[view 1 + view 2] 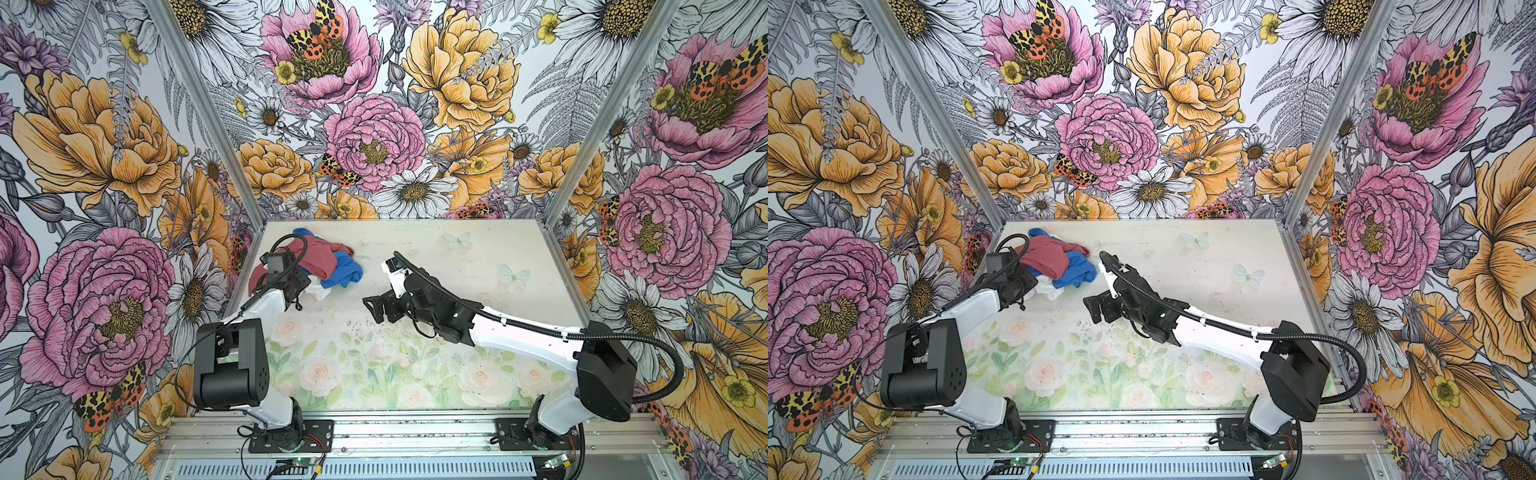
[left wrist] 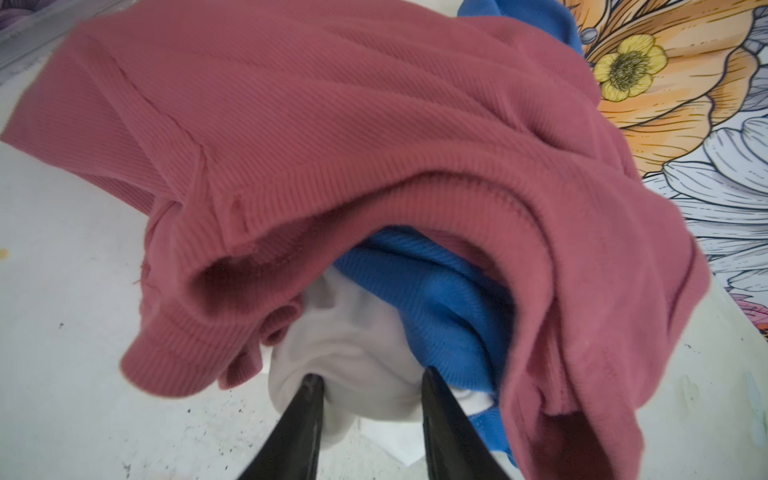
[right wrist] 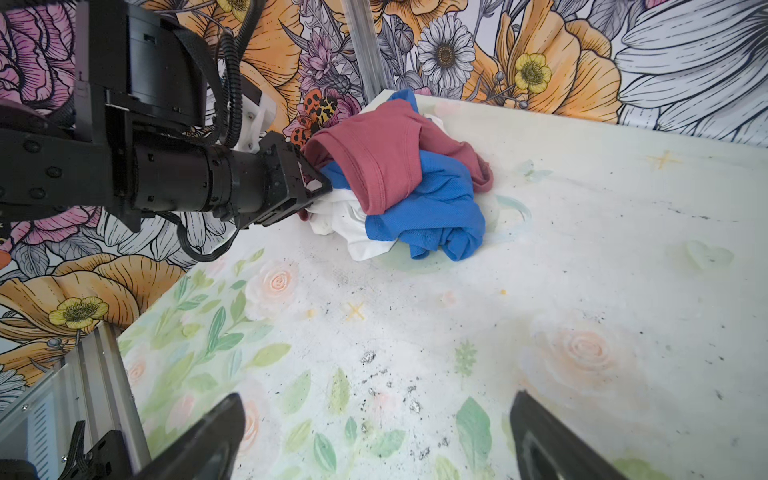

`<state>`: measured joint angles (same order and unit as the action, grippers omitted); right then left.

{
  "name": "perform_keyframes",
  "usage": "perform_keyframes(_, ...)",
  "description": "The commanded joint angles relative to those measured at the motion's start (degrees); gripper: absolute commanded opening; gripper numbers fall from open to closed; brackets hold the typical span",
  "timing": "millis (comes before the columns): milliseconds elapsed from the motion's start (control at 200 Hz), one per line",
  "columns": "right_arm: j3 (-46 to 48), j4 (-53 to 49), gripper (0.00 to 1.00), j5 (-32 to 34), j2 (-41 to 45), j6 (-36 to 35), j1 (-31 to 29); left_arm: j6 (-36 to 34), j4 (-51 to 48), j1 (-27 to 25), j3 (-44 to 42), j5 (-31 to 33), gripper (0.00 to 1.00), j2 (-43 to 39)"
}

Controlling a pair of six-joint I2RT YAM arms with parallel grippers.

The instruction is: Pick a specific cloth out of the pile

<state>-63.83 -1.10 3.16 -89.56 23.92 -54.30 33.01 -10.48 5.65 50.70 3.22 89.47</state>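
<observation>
Bold floral wallpaper (image 1: 415, 104) with moths covers three walls around a pale, rose-printed tabletop (image 1: 457, 266) flecked black.

No text, number or brand can be read anywhere in these views. The white plastic camera housing on the right arm's wrist (image 1: 395, 276) bears a short line of dark print, too small to make out.

The white cloth (image 3: 345, 228) lies crumpled beneath the red-and-blue pile (image 3: 382, 166).

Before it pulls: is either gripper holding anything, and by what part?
Left gripper brackets a bunched fold of the white cloth under the pile; firm grip cannot be told. Right gripper: open, empty.
</observation>
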Motion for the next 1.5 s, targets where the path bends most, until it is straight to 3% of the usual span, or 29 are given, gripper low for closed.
perform_keyframes(0, 1.20, -0.18, 1.00, 1.27, 2.58, -1.25, 0.51, 0.14, 0.46, 0.37, 1.40, 1.88, 0.27, 0.82)
perform_keyframes(165, 2.26, -0.32, 1.00, 1.84, 3.41, -1.22, 0.88, 0.14, 0.53, 0.22, 1.11, 0.92, 0.00, -1.43)
perform_keyframes(425, 2.32, -0.28, 1.00, 1.44, 3.79, -0.79, 0.97, -1.54, -4.44, 0.06, 5.81, 1.08, 0.00, -11.01)
perform_keyframes(801, 3.77, -0.38, 0.99, 3.19, 6.65, 1.09, 1.11, -5.28, -9.96, -1.60, 36.22, -1.28, 0.00, -9.73)
perform_keyframes(906, 4.21, -2.79, 0.99, 6.40, 8.55, 2.24, 2.37, -8.78, -10.00, -5.56, 45.25, -0.32, 0.00, -8.50)
perform_keyframes(1096, 5.88, -7.72, 1.00, 3.45, 12.20, 5.54, 10.27, -13.29, -12.24, -12.99, 60.05, 2.52, 0.00, -5.17)
perform_keyframes(1246, 8.67, -8.66, 0.99, 4.55, 16.64, 4.62, 12.97, -22.14, -11.28, -22.04, 68.59, 7.08, 0.00, -2.71)
perform_keyframes(1356, 10.11, -11.46, 0.99, 6.55, 19.54, 4.66, 15.00, -21.59, -9.94, -26.61, 75.25, 1.22, 0.00, 0.57)
perform_keyframes(1496, 11.45, -17.13, 1.00, 9.67, 24.46, 5.54, 20.13, -21.30, -10.21, -36.01, 88.55, -9.05, 0.00, 9.75)
